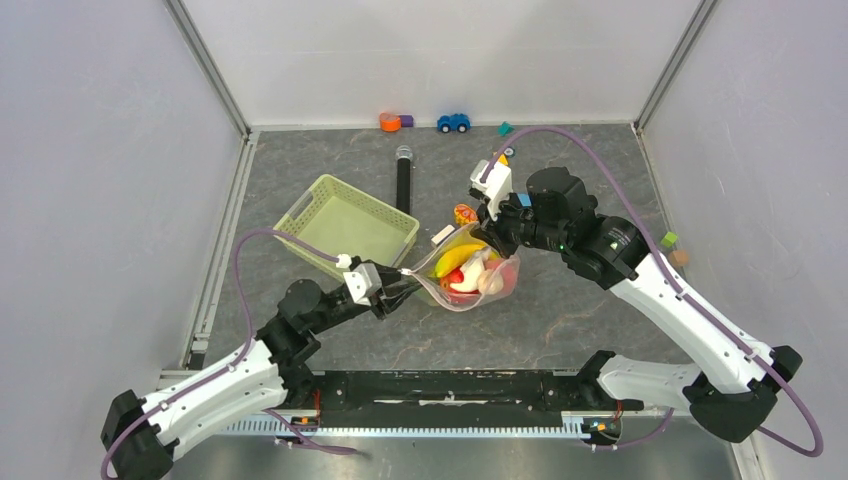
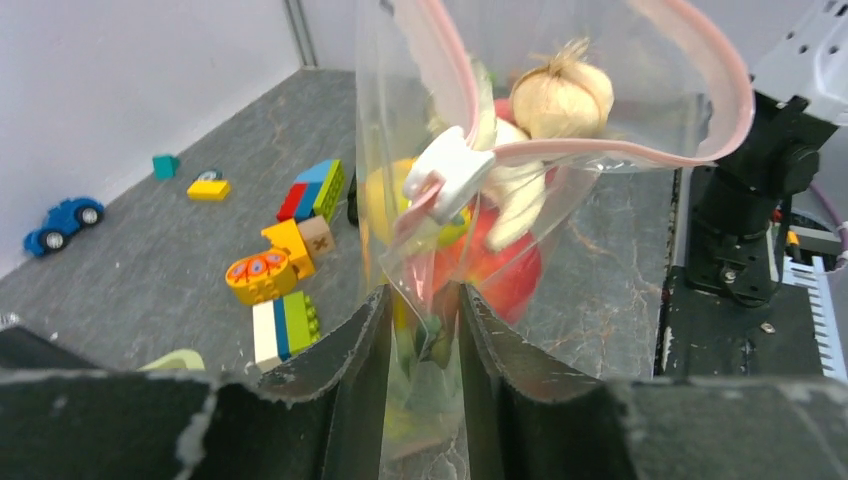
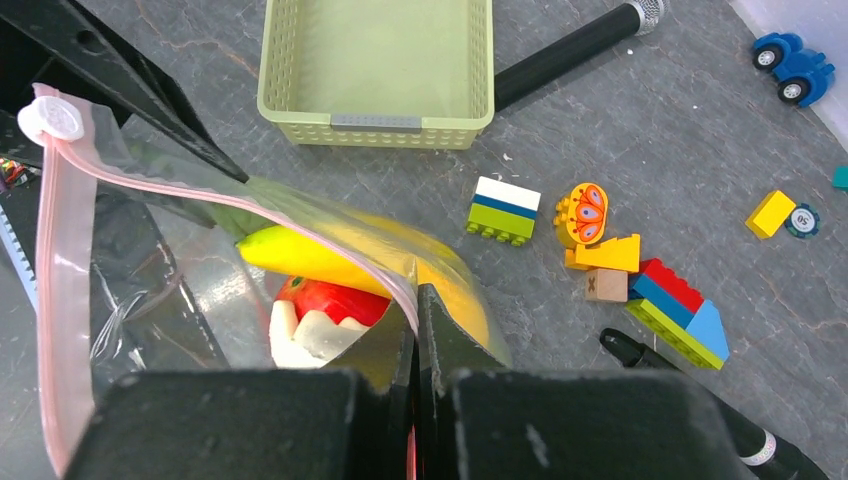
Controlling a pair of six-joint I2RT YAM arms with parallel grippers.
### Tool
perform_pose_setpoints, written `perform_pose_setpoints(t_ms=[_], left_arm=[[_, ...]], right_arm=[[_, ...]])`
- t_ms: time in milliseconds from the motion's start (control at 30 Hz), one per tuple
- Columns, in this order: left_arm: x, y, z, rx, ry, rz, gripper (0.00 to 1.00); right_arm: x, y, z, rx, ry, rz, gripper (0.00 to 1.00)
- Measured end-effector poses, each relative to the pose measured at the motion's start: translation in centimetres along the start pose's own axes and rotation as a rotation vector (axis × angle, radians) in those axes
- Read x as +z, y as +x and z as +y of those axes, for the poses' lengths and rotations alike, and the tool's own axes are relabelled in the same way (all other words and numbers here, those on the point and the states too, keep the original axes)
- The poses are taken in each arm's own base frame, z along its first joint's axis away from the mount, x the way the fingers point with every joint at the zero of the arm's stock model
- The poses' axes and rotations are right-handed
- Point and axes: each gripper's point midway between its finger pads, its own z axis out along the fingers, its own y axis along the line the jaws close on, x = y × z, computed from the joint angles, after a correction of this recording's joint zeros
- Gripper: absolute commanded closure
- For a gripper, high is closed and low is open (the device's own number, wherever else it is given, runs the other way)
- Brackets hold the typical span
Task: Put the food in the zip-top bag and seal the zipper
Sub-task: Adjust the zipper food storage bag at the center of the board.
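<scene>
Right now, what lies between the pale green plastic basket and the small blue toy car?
A black handheld microphone lies between the basket and the car, plain in the top view and also in the right wrist view.

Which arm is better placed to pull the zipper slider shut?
Left, probably: the left gripper sits right by the white slider, while the right gripper clamps the zipper far from it.
</scene>
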Motion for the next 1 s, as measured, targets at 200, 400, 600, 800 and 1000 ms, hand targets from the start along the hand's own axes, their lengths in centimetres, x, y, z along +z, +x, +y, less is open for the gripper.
perform_pose_setpoints(t_ms=[200, 400, 600, 800, 1000], left_arm=[[-0.1, -1.5, -1.3, 0.017, 0.076, -0.058, 0.69], [0.1, -2.3, -2.1, 0.029, 0.126, -0.092, 0.7], [0.1, -3.3, -2.8, 0.046, 0.171, -0.136, 0.71], [0.3, -3.7, -3.3, 0.055, 0.206, -0.158, 0.74], [0.6, -4.3, -3.9, 0.056, 0.248, -0.165, 0.85]], right_arm=[[0.0, 0.0, 0.0, 0.001, 0.0, 0.0, 1.0], [0.0, 0.0, 0.0, 0.0, -0.002, -0.001, 1.0], [0.0, 0.1, 0.2, 0.0, -0.008, -0.006, 1.0], [-0.2, 0.1, 0.4, 0.001, -0.015, -0.014, 1.0], [-0.1, 0.1, 0.5, 0.001, -0.023, -0.018, 1.0]])
